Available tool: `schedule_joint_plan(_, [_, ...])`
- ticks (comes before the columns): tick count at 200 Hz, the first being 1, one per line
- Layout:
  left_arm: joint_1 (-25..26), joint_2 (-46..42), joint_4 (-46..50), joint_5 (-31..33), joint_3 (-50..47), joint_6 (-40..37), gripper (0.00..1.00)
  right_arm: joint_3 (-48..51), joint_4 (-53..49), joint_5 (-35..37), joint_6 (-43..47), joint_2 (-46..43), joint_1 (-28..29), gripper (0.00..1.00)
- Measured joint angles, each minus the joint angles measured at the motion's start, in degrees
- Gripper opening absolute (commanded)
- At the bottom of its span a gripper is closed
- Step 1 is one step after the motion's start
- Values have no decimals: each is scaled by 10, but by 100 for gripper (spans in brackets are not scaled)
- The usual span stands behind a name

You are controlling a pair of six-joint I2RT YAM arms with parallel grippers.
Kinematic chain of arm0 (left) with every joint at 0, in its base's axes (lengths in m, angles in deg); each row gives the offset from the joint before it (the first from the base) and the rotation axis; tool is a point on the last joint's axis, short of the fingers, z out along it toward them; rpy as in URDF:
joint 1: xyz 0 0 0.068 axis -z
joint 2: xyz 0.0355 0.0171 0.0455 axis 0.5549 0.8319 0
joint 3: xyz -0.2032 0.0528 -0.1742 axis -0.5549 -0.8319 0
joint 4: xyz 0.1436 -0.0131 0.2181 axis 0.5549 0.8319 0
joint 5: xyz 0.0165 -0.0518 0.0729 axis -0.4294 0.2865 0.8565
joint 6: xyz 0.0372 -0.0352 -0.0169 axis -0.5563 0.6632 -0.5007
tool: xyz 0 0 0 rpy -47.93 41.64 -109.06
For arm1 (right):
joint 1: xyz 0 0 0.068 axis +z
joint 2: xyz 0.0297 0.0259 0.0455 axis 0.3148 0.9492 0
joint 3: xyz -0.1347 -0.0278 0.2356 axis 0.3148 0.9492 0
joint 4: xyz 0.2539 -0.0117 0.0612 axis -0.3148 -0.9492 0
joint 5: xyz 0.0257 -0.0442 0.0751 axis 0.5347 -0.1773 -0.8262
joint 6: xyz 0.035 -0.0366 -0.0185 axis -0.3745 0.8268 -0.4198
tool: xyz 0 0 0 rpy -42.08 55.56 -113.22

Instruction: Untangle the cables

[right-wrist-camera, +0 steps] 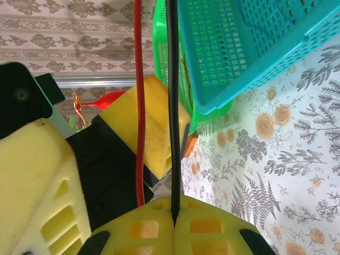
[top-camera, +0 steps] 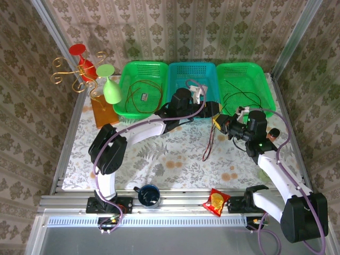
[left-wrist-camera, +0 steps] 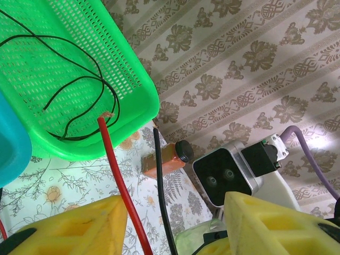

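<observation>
L pincer [left-wrist-camera: 172, 223]: bottom of your L wrist view. Yellow fingers stand well apart and grip nothing. The red cable [left-wrist-camera: 119, 175] + black cable [left-wrist-camera: 159, 175] run up thru the gap.
R pincer [right-wrist-camera: 174, 220]: bottom centre of your R wrist view. Fingers are pressed together w/ the black cable nipped in the seam. The red cable drops behind the fingers just L of it; can't tell if it's nipped too.
Both pincers: top view, centre-R of frame, close together, just below the blue bin [top-camera: 194, 65].
Red + black cables: top view, they trail down-frame from btwn the pincers over the floral worktop [top-camera: 170, 159] and end mid-frame.
Red tip: L wrist view, upper L. The bare end shows in front of the R green bin [left-wrist-camera: 133, 64] wall.
Black loop [top-camera: 240, 96]: lies inside the R green bin, upper R of top view.
Reddish loop [top-camera: 133, 98]: lies inside the L green bin [top-camera: 146, 64], upper centre-L of top view.
Bottle [left-wrist-camera: 164, 159]: orange w/ black cap, standing upright, mid-frame in L wrist view, just R of the black cable.
Mug [top-camera: 149, 195] + snack pack [top-camera: 217, 202]: bottom of top view, btwn the arm bases, well apart from the cables.
</observation>
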State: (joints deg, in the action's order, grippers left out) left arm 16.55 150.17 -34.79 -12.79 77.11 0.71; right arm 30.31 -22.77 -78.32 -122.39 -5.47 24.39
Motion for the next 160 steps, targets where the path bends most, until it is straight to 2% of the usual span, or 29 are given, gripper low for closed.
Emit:
schedule_joint_plan(64, [-1, 0, -3, -4, 0, 8, 43, 0, 0, -4, 7, 19, 0, 0])
schedule_joint_plan(81, [-1, 0, -6, -4, 0, 13, 32, 0, 0, -4, 10, 20, 0, 0])
schedule_joint_plan(95, [-1, 0, -13, -5, 0, 20, 17, 0, -2, -4, 12, 20, 0, 0])
schedule_joint_plan(106, [-1, 0, -22, -7, -1, 18, 9, 0, -5, -4, 13, 20, 0, 0])
schedule_joint_plan(140, [-5, 0, -49, -5, -15, 26, 0, 0, -16, -4, 13, 15, 0, 0])
schedule_joint_plan(160, [-9, 0, -56, -4, -32, 25, 1, 0, -26, -3, 15, 6, 0, 0])
